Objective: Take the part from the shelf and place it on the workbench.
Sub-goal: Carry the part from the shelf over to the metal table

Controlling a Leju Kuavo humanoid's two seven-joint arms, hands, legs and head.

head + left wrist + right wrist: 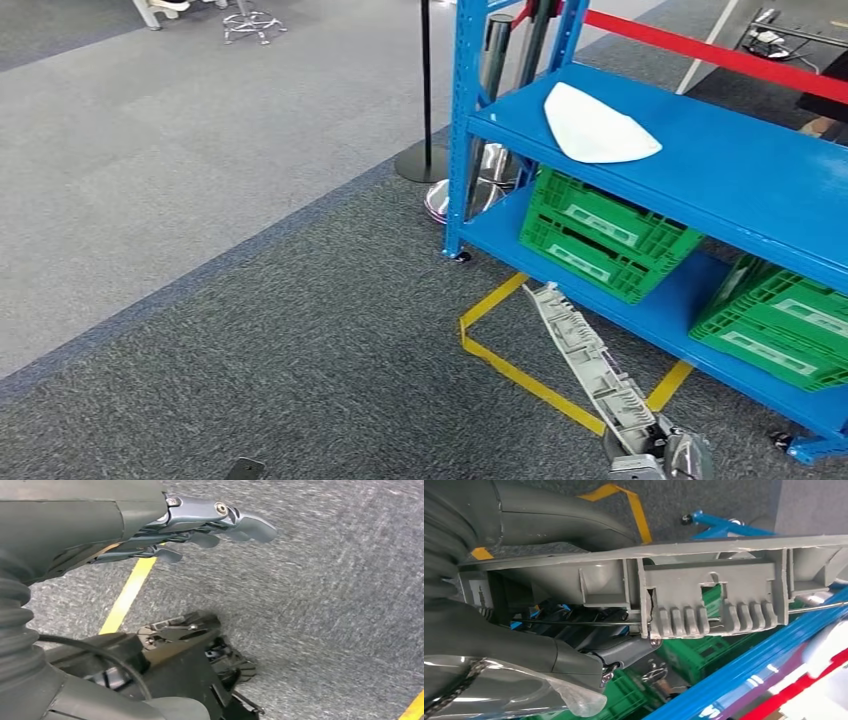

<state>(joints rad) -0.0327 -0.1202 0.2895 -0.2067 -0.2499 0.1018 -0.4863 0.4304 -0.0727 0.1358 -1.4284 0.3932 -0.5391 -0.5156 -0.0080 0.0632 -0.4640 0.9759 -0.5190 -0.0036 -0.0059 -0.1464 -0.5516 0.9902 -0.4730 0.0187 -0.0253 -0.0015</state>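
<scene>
A long grey ribbed plastic part (585,355) slants up from my right hand (660,455) at the bottom edge of the head view, its far end near the yellow floor tape. In the right wrist view the same part (704,597) runs across the picture, and my right hand (559,630) grips it from both sides. My left hand (200,527) hangs over the grey carpet with its fingers extended and nothing in them. The blue shelf (720,165) stands to the right with a white flat piece (595,128) on its upper board.
Four green crates (600,235) (785,320) sit on the shelf's lower board. Yellow tape (510,365) marks a box on the dark carpet beside the shelf. A black stanchion base (425,160) and a red barrier band (720,55) stand behind the shelf. Lighter carpet stretches to the left.
</scene>
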